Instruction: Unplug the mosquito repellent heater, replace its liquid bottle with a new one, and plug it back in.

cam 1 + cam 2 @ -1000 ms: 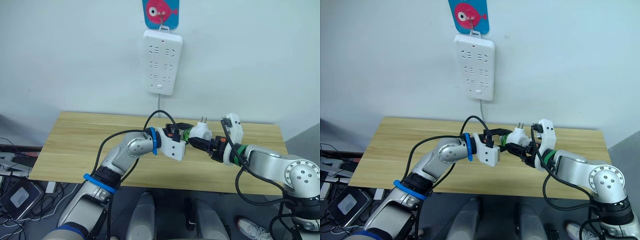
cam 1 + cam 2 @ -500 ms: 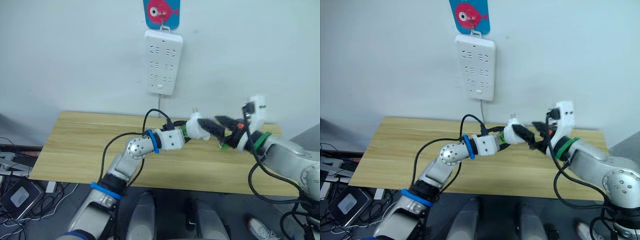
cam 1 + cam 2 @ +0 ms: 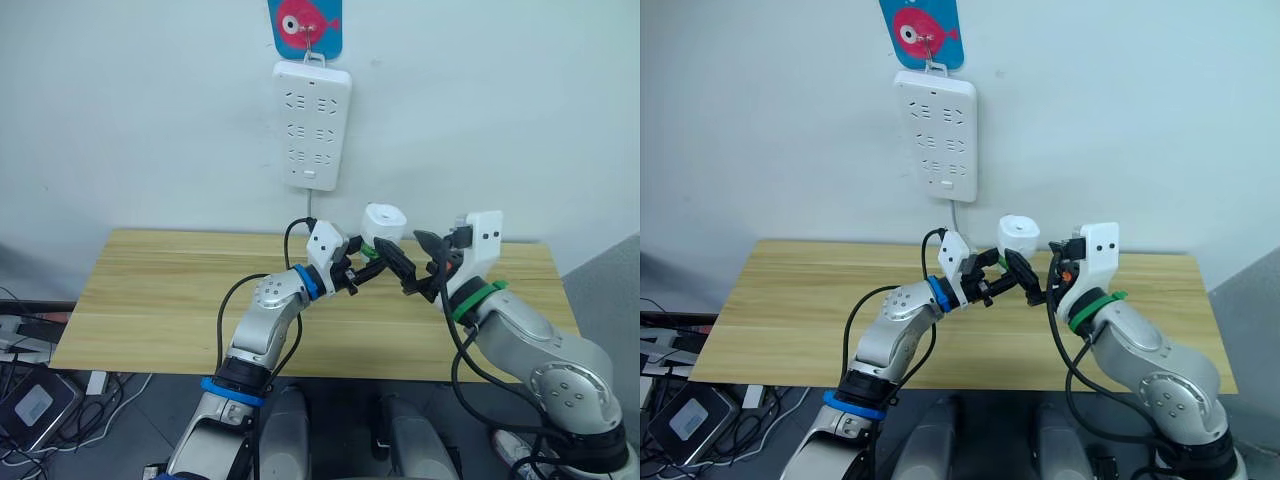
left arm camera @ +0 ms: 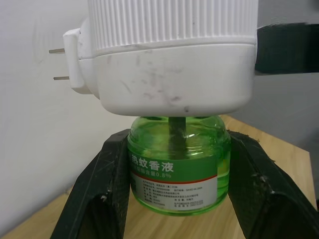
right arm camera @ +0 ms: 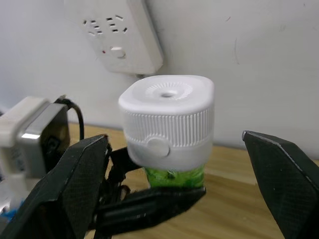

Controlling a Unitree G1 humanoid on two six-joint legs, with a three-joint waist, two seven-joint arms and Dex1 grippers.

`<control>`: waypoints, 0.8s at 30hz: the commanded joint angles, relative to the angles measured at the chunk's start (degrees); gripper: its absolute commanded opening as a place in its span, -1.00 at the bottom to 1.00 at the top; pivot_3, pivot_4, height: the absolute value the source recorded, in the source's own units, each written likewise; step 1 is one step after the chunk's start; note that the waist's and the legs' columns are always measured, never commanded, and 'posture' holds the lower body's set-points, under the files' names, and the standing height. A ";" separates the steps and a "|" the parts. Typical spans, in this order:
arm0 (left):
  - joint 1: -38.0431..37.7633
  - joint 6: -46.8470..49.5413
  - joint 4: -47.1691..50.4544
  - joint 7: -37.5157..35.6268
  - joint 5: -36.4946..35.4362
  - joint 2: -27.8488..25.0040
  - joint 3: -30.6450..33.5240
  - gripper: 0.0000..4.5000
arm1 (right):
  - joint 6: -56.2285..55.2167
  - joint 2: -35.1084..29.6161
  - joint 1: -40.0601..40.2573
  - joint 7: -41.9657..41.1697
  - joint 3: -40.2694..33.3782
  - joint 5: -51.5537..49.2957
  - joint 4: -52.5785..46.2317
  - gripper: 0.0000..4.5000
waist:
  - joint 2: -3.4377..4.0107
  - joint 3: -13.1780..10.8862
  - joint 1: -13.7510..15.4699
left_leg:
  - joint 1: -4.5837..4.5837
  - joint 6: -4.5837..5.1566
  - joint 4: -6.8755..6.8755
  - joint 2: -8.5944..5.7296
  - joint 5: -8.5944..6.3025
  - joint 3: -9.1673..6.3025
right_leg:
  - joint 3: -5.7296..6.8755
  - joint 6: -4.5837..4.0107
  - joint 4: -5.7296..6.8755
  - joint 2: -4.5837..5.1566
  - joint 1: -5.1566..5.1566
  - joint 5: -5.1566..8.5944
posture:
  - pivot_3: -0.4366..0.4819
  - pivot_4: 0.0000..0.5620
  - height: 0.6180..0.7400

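The mosquito repellent heater [image 3: 382,222] was held upright in the air above the wooden table [image 3: 150,300], its round hole facing up and its two metal prongs [image 4: 57,64] pointing toward the white wall. A green liquid bottle [image 4: 179,172] with a printed label sat screwed into its underside, a dark wick visible through the glass. The left gripper [image 4: 179,174] pinched this bottle, one black finger [image 4: 102,186] pressed against each side. The right gripper [image 5: 184,164] stood just beside the heater at about 3 o'clock in the head views, its two fingers [image 5: 75,174] spread wide on either side of the heater body and apart from it. At 11 o'clock from the heater, the white multi-socket power strip [image 3: 311,125] hung on the wall, its cable running down behind the table edge. Directly above the strip, at 12 o'clock, was a blue hook plate with a pink fish [image 3: 305,20].
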State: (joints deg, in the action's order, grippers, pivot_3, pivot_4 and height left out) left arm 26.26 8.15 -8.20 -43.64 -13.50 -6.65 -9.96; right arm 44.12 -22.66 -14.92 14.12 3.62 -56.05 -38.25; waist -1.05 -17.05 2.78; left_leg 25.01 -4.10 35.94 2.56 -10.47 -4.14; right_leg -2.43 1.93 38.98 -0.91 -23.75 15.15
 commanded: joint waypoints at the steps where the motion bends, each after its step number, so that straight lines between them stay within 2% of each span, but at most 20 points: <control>1: 0.73 -2.00 2.94 -0.17 0.63 -0.32 -0.81 0.01 | 0.17 2.21 -1.98 -0.52 0.37 2.21 0.08 1.00 | 0.00 0.00 -0.04 | 0.00 0.00 -0.01 0.00 0.00 0.00 | 0.00 0.00 0.00 0.00 0.00 0.00 | 0.32 -0.10 1.00; 11: -0.16 -2.81 3.76 1.92 1.55 0.20 -1.45 0.01 | 1.96 7.38 -5.02 -0.84 1.75 10.02 3.58 1.00 | 0.00 0.00 -0.07 | 0.01 0.00 -0.02 0.00 0.00 0.00 | -0.01 0.00 -0.01 0.01 -0.01 0.00 | 0.34 -0.09 1.00; 14: -0.64 -2.64 4.25 2.40 1.57 0.23 -1.56 0.01 | 1.80 8.73 -5.26 -1.32 1.69 11.96 3.85 0.76 | 0.01 0.00 -0.07 | 0.00 0.00 -0.05 0.01 0.00 0.00 | 0.00 0.00 -0.01 0.00 -0.04 0.00 | 0.35 -0.09 1.00; 16: -0.63 -2.55 4.27 2.42 1.57 0.22 -1.53 0.01 | 2.12 9.40 -5.22 -1.90 1.43 12.66 3.80 0.45 | 0.01 0.00 -0.07 | 0.00 0.00 -0.06 0.02 0.00 0.00 | 0.00 -0.01 -0.01 0.00 -0.04 0.00 | 0.35 -0.08 1.00; 17: -0.58 -2.50 4.22 2.39 1.58 0.19 -1.51 0.01 | 2.30 9.68 -5.16 -2.27 1.24 12.92 3.75 0.36 | 0.01 0.00 -0.06 | 0.01 0.00 -0.06 0.02 0.00 0.00 | 0.00 0.00 -0.01 0.00 -0.05 0.00 | 0.35 -0.08 1.00; 22: -1.11 -1.10 4.95 1.85 0.47 -0.21 -1.13 0.01 | 2.36 10.52 -4.56 -3.80 0.40 14.35 3.84 0.36 | 0.01 0.00 -0.06 | 0.01 0.00 -0.06 0.01 0.00 0.01 | -0.01 0.00 -0.01 0.01 -0.05 0.01 | 0.36 -0.08 1.00; 24: -1.85 0.65 6.30 0.49 -1.27 -0.77 -0.86 0.33 | 1.85 10.65 -4.09 -4.45 -0.07 15.25 4.10 0.36 | 0.01 0.00 -0.08 | 0.01 0.00 -0.07 0.01 0.00 0.01 | -0.01 0.00 -0.01 0.00 -0.05 0.01 | 0.36 -0.08 1.00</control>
State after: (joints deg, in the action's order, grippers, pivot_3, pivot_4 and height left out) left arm 25.04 8.35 -5.57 -41.64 -12.82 -7.36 -10.83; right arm 47.11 -12.19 -19.07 10.38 5.56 -41.58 -33.17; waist -1.04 -17.05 2.70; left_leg 25.01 -4.10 35.85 2.58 -10.47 -4.13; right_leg -2.43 1.93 38.97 -0.90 -23.81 15.15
